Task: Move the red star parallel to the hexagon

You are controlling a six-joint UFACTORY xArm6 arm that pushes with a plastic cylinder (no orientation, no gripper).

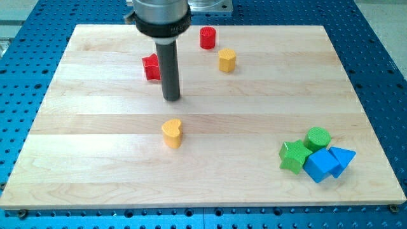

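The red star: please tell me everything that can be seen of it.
The red star is a small, glossy, plastic-looking block lying flat on the wooden board, near the view's top, left of centre. The dark rod hides its right part, so only some points show. My tip is just below and right of it; contact cannot be told.

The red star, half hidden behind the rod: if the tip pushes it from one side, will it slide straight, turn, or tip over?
The red star looks low and flat-bottomed, so it will probably slide and not tip. Its points give an uneven side, so an off-centre push from my tip may well turn it. The wooden board looks smooth, so it should move easily.
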